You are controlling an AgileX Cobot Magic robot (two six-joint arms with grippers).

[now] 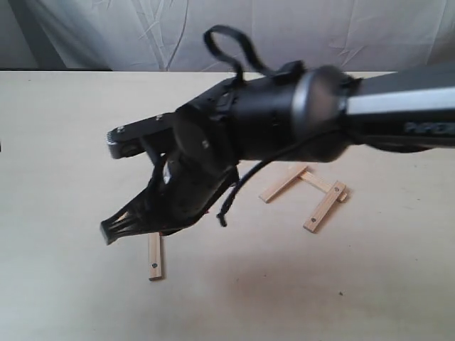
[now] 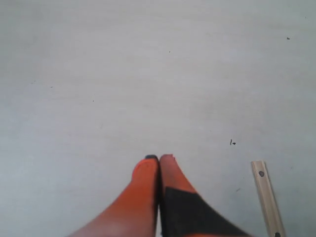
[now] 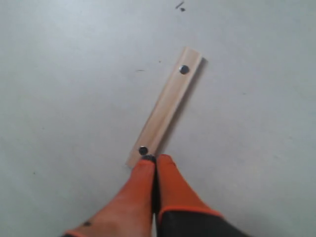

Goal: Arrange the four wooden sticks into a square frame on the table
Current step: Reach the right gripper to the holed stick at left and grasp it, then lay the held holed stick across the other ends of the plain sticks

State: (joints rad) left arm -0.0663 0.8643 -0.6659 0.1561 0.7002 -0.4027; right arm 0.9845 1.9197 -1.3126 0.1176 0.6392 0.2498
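Both closed: left fingers (image 2: 144,185) empty, right fingers (image 3: 140,185) empty above a holed stick (image 3: 166,109).

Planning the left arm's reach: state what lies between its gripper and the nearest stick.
Only bare table between the shut left gripper and the stick, as the left wrist view shows.

Mostly open tabletop, few obstacles.
The table (image 1: 64,298) offers wide free room near and far. A lone stick (image 1: 155,257) lies below the closed right gripper (image 3: 155,158); three joined sticks (image 1: 323,207) lie well apart. The right arm (image 1: 284,114) spans the middle.
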